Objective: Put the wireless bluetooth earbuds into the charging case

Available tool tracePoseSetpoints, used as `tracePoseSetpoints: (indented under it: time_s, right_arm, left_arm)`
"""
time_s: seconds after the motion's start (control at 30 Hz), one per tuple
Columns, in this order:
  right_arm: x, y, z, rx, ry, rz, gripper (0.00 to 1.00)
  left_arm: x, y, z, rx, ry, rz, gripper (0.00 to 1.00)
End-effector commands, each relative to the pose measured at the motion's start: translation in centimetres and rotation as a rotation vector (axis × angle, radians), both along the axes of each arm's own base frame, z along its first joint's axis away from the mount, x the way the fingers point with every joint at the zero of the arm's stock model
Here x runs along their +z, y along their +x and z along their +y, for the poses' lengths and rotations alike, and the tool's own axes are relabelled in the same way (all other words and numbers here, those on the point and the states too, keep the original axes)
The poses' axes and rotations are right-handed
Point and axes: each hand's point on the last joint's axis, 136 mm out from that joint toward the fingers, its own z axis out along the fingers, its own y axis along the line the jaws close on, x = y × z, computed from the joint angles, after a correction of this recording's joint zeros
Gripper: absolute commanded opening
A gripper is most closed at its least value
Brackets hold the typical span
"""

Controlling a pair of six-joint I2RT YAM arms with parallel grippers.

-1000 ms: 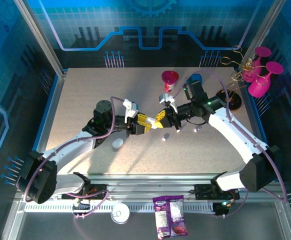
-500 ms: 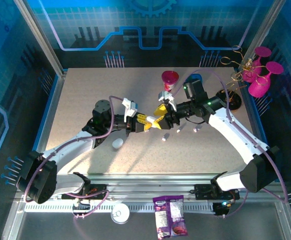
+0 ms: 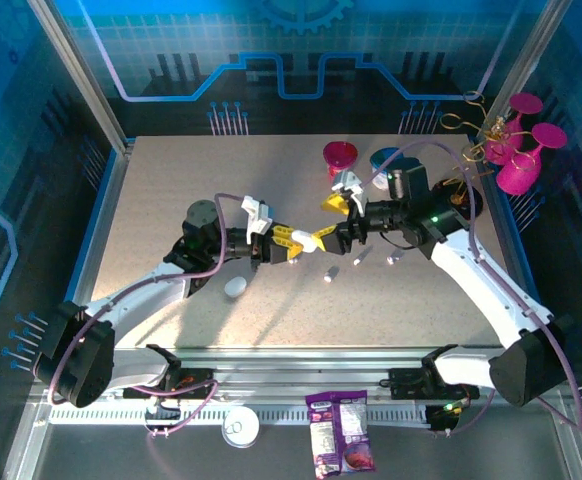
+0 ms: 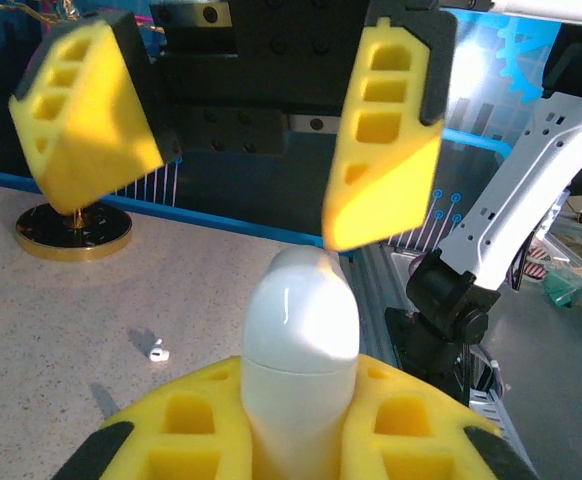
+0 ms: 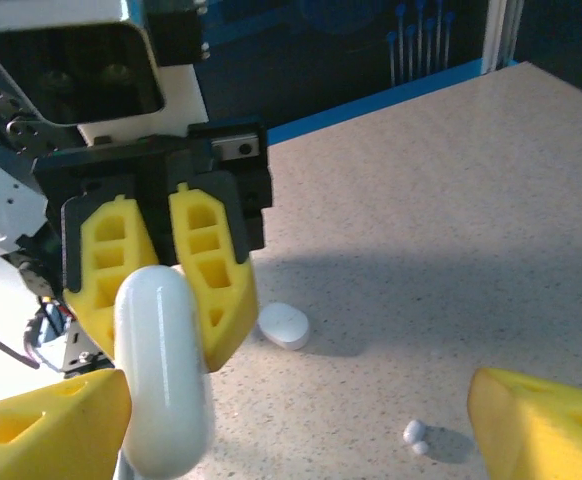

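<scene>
The left tool (image 3: 293, 243) was pinching the charging case (image 4: 301, 340) by its lower half, lid closed and rounded end sticking out above the tabletop (image 3: 171, 200). Facing the case, the right tool (image 4: 236, 210) stood spread wide. One yellow finger (image 4: 381, 150) sat just by the case's tip, and whether it touched could not be told. The earbuds (image 3: 328, 272) lay loose on the tabletop below the case, toward the right arm's side, none of them in it. A second white case (image 3: 235, 286) rested on the tabletop nearer the left arm's base than the held case.
</scene>
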Motion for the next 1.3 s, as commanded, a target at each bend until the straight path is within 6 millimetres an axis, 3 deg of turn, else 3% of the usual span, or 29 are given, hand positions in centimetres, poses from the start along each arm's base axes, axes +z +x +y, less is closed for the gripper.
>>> tracePoseSetpoints:
  time_s: [0.0, 0.13, 0.43, 0.73, 1.1, 1.27]
  right_arm:
    - [1.4, 0.2, -0.4, -0.021, 0.035, -0.055, 0.92]
    - [0.9, -1.7, 0.7, 0.077, 0.021, -0.092, 0.97]
    - [-0.7, -0.3, 1.3, 0.037, -0.05, -0.078, 0.95]
    - [-0.1, 2.8, -0.8, -0.159, -0.06, -0.071, 0.93]
    - [0.4, 3.0, -1.4, -0.17, -0.04, -0.04, 0.93]
    - [1.2, 3.3, -2.5, -0.212, 0.033, 0.01, 1.0]
  left_arm:
    - [0.5, -0.4, 0.3, -0.006, -0.009, -0.06, 0.0]
    - [0.5, 0.0, 0.2, -0.01, -0.009, -0.04, 0.0]
    - [0.8, 0.1, 0.2, -0.005, -0.015, 0.001, 0.0]
    - [0.5, -0.3, 0.5, -0.002, -0.03, -0.056, 0.0]
    - [0.2, -0.5, 0.6, -0.009, -0.019, -0.092, 0.0]
    - [-0.5, 0.6, 0.7, 0.051, -0.008, -0.074, 0.0]
